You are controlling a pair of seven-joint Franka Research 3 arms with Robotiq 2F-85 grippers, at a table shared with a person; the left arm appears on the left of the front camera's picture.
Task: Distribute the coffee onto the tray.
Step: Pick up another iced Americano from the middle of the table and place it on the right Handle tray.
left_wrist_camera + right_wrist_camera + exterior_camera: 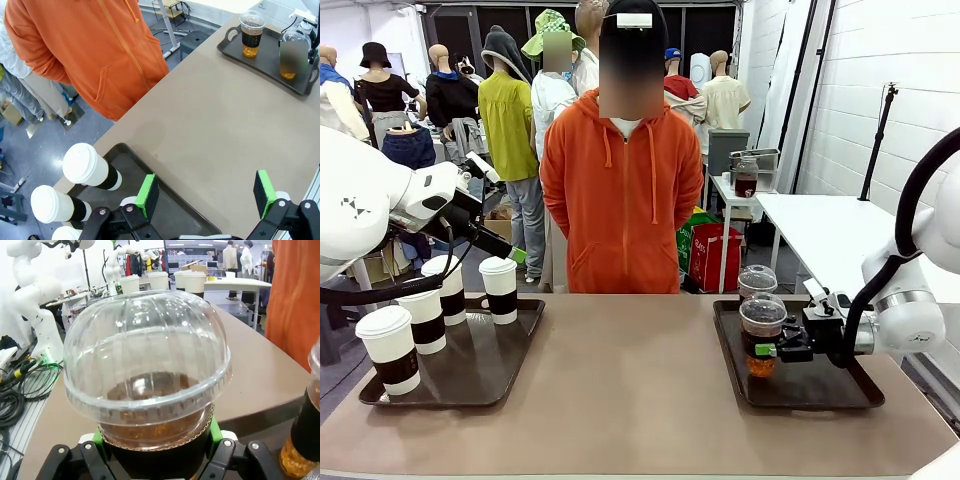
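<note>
A person in an orange hoodie [621, 195] stands at the far side of the brown table [630, 390]; four white lidded paper cups [500, 288] stand on the left tray [470, 375], with the left arm [380, 205] raised above them. On the right tray [798, 385], the right gripper [767, 349] clasps the nearer clear dome-lidded cup [762, 335]; the second [757, 281] stands just behind it

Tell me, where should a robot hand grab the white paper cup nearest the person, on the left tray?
Around the dark band on the white paper cup, coming from the side. It stands upright, the wall there is straight, and its table-center side is clear of other cups. The lid could pop off. The left hand is open above the left tray.
</note>
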